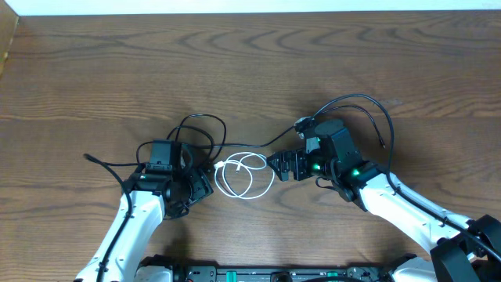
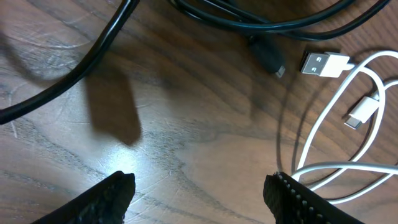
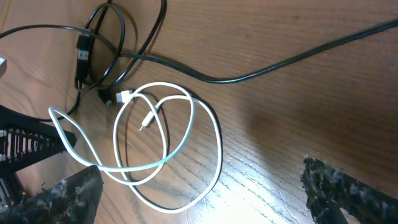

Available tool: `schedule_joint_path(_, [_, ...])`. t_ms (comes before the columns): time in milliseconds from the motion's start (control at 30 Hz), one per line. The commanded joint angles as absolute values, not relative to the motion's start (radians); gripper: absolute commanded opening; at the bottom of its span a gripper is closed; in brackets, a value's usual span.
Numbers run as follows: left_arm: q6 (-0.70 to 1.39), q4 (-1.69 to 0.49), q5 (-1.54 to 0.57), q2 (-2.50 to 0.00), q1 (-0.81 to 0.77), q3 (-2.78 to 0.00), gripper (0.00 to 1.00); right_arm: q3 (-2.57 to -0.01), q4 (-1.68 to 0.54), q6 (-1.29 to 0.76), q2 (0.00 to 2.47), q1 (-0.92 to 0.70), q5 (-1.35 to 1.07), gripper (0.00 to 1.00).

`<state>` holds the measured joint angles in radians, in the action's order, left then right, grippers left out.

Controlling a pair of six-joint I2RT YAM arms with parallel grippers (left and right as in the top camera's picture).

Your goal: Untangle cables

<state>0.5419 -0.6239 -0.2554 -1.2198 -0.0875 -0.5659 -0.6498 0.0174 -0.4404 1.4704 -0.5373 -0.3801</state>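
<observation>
1. Tabletop (image 1: 250, 63): wood grain; carries all cables.
2. Left tool (image 1: 205, 186): fingers spread, gripping nothing, just left of the white cable (image 3: 219, 149).
3. Right tool (image 1: 275, 165): fingers spread wide, gripping nothing, just right of the white cable.
4. White cable: lies in loose loops.
5. Black cables (image 3: 249, 77): looped at its upper left; 1 passes just behind it.
6. White USB plug (image 2: 323, 62): beside a black plug (image 2: 270, 59).
</observation>
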Motion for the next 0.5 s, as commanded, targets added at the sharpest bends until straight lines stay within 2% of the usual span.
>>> schedule_joint_path(0, [0.528, -0.623, -0.234, -1.222, -0.084, -0.558, 0.72, -0.653, 0.019, -0.448, 1.464, -0.543, -0.368, 0.99])
schedule_joint_path(467, [0.528, -0.612, -0.21, -1.222, -0.084, -0.558, 0.72, -0.653, 0.019, -0.448, 1.464, -0.543, -0.365, 0.99])
